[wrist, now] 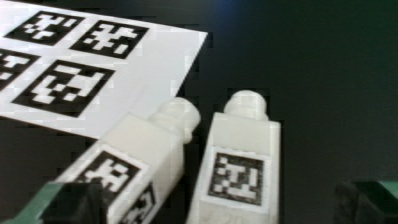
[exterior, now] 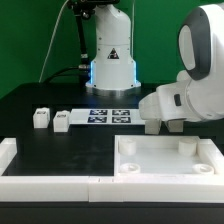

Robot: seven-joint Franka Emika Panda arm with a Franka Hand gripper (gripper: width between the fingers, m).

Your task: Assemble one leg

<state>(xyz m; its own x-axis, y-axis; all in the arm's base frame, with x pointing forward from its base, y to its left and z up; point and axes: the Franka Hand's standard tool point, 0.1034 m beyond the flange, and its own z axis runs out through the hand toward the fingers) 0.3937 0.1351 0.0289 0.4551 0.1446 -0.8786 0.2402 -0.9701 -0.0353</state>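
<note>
In the wrist view two white legs (wrist: pixel 139 160) (wrist: pixel 240 152) lie side by side, each with a black-and-white tag on its upper face, just off the edge of the marker board (wrist: pixel 107 70). My gripper (wrist: pixel 217 212) is open above them, with one dark fingertip (wrist: pixel 68 205) outside each leg. In the exterior view the gripper (exterior: pixel 162 126) hangs low over the table at the right end of the marker board (exterior: pixel 110 115) and those two legs show beneath it. Two more legs (exterior: pixel 41 118) (exterior: pixel 62 121) lie at the exterior view's left. The large white tray-like part (exterior: pixel 165 160) lies in front.
The robot's base (exterior: pixel 110 60) stands behind the marker board. A white raised rim (exterior: pixel 40 178) runs along the front left of the black table. A green backdrop closes off the rear.
</note>
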